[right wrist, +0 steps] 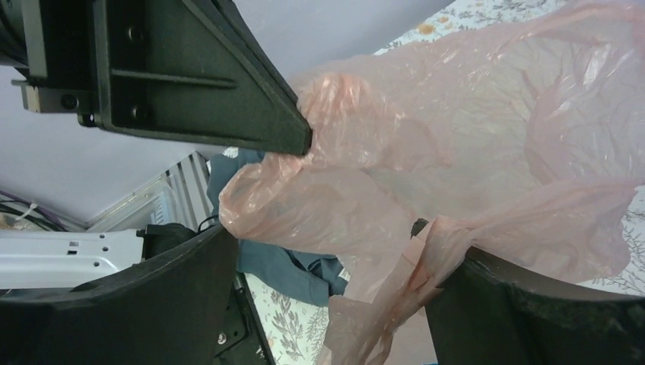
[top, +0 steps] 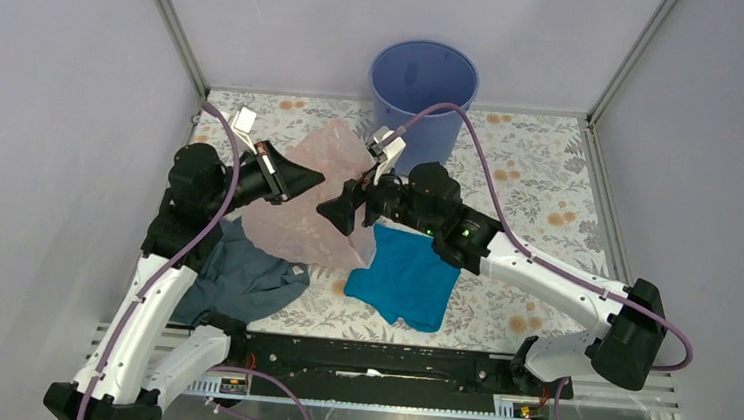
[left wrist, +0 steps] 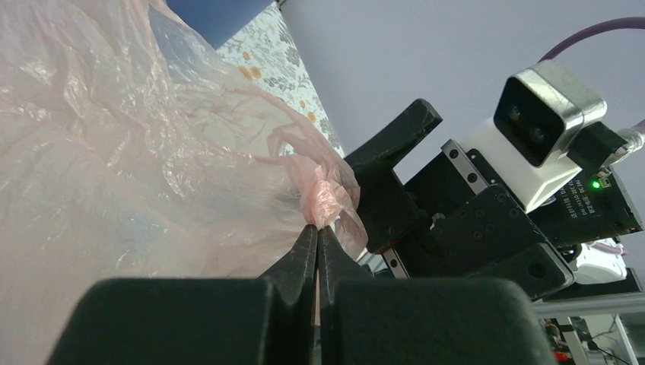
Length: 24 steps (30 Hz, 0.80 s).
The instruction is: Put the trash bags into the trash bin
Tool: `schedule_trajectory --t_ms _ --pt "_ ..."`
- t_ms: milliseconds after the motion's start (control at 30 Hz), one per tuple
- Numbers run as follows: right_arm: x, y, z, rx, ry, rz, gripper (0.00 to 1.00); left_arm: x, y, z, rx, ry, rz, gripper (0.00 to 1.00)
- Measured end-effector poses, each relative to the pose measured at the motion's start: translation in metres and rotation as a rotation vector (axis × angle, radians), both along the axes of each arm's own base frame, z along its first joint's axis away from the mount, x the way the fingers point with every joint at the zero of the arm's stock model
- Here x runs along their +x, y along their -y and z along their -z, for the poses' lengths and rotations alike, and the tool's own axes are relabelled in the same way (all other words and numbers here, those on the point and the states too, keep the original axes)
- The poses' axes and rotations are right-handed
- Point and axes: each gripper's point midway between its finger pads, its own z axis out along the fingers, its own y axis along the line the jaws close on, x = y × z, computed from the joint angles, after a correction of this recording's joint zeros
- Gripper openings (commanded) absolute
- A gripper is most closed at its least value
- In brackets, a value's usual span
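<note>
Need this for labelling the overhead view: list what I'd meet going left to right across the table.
Grey-blue cloth → pink trash bag → teal cloth. The blue trash bin stands directly behind the teal cloth, so it is unranked.

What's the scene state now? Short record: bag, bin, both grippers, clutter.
trash bag: pink, translucent, held between the arms, not in the bin
left gripper: fingers shut on a bunched edge of the bag
right gripper: fingers open, bag film hanging between them
trash bin: blue, upright, beyond the bag, no bag visible inside
clutter: teal cloth and grey-blue cloth lying on the table
</note>
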Motion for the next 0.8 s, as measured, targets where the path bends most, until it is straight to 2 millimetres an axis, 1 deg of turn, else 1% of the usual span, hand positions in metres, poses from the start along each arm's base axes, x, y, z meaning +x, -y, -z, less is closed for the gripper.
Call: schedule_trajectory --t_ms 167,267,367,400,433,467,500,533,567,600,633,667,700,733,767,800 --pt "0.013 0.001 -0.004 -0.003 0.034 0.057 0.95 -0.001 0.012 0.005 -0.001 -0.025 0.025 0.00" --pt "0.018 -0.001 -0.007 -0.003 0.049 0.072 0.92 0.000 0.019 0.006 0.002 -0.047 0.031 0.00" --pt "0.019 -0.003 -0.007 0.000 0.056 0.072 0.86 0.002 0.025 0.002 0.001 -0.055 0.029 0.00" --pt "0.020 -0.003 -0.007 0.005 0.061 0.073 0.81 0.003 0.026 0.000 0.000 -0.054 0.028 0.00" --pt "0.020 -0.003 -0.007 0.011 0.066 0.073 0.74 0.005 0.027 -0.003 -0.005 -0.054 0.016 0.00" --pt "0.020 -0.004 -0.007 0.017 0.070 0.071 0.64 0.003 0.029 -0.005 -0.009 -0.053 0.021 0.00" --pt "0.020 -0.005 -0.004 0.024 0.074 0.066 0.50 0.003 0.031 -0.007 -0.013 -0.054 0.017 0.00" --pt "0.019 -0.005 -0.002 0.028 0.077 0.062 0.31 0.002 0.032 -0.009 -0.017 -0.054 0.015 0.02" --pt "0.018 -0.005 0.002 0.031 0.078 0.058 0.15 0.001 0.034 -0.011 -0.023 -0.057 0.015 0.11" --pt "0.017 -0.006 0.006 0.039 0.071 0.055 0.04 0.000 0.035 -0.013 -0.028 -0.059 0.015 0.24" --pt "0.017 -0.006 0.010 0.039 0.070 0.055 0.00 0.000 0.036 -0.015 -0.032 -0.059 0.012 0.42" --pt "0.016 -0.006 0.014 0.048 0.058 0.057 0.00 -0.001 0.037 -0.016 -0.032 -0.059 0.009 0.58" --pt "0.017 -0.005 0.018 0.049 0.055 0.065 0.00 -0.001 0.036 -0.017 -0.036 -0.071 0.000 0.72" --pt "0.016 -0.003 0.023 0.052 0.045 0.074 0.00 -0.001 0.034 -0.019 -0.032 -0.069 -0.013 0.84" --pt "0.016 0.000 0.028 0.052 0.034 0.084 0.00 0.000 0.031 -0.020 -0.026 -0.068 -0.029 0.90" --pt "0.015 0.004 0.033 0.056 0.021 0.098 0.00 0.000 0.027 -0.022 -0.021 -0.069 -0.053 0.93"
